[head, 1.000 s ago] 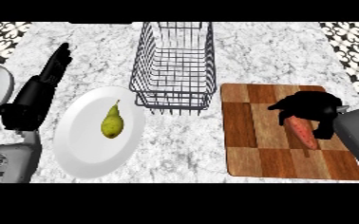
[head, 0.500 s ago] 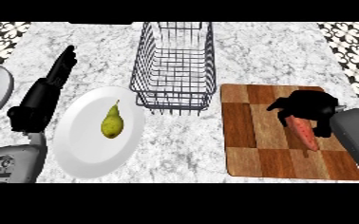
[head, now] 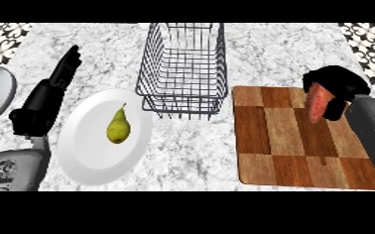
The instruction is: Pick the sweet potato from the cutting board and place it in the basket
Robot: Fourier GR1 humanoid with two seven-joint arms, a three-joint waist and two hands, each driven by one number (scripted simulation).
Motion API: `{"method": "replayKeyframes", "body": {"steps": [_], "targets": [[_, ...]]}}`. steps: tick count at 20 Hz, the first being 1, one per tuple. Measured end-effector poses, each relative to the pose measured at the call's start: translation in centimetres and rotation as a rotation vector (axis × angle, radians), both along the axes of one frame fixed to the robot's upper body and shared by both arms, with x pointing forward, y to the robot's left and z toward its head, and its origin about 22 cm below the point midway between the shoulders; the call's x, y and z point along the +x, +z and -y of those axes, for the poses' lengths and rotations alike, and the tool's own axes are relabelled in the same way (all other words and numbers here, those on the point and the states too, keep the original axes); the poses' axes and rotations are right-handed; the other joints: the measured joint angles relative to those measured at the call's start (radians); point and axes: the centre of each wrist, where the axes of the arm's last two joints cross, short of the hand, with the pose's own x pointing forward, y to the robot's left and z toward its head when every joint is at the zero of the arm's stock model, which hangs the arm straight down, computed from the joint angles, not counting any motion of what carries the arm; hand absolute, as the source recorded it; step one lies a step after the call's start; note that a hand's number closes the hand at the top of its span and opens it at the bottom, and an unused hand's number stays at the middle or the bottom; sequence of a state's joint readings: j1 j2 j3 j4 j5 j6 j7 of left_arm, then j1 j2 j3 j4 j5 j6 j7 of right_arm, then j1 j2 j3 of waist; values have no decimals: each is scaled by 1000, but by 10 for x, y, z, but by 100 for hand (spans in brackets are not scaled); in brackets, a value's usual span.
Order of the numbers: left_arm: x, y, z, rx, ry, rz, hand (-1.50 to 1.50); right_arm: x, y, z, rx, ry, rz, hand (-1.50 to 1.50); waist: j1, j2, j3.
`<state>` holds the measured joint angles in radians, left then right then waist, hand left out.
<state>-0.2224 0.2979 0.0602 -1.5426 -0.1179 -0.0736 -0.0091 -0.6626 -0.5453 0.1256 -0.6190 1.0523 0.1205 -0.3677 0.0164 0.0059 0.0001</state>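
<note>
Marble-patterned table fills the view, grey-white veined. Wooden cutting board, checkered brown, sits at the right, its right edge hidden under the right forearm. White plate lies at lower left, well apart from the board, with a strip of bare table between them. Wire basket stands at centre top, dark grey, open side up; its near corner is just beside the plate's upper rim and its right side is near the board's upper left corner. Left hand shows at the left edge above the plate, fingers straight, holding nothing, resting. Right hand is over the board's upper right corner, fingers curled round the sweet potato. Sweet potato is orange-red, hangs below the hand, pointing down over the board; cannot tell if its tip touches the wood. Bare table lies between the hand and the basket. Pear, yellow-green, lies on the plate, stem toward the basket.
</note>
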Motion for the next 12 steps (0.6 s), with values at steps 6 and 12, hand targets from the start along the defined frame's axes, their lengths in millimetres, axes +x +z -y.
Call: {"method": "replayKeyframes", "body": {"steps": [6, 12], "targets": [[-2, 0, -4, -2, 5, -2, 0, 22, 30, -13, 190, -217, 296, 150, -1, -2, 1], [-4, -1, -5, 3, 18, -10, 0, 47, 92, -37, 605, -186, 497, 150, -15, -12, 1]]}}
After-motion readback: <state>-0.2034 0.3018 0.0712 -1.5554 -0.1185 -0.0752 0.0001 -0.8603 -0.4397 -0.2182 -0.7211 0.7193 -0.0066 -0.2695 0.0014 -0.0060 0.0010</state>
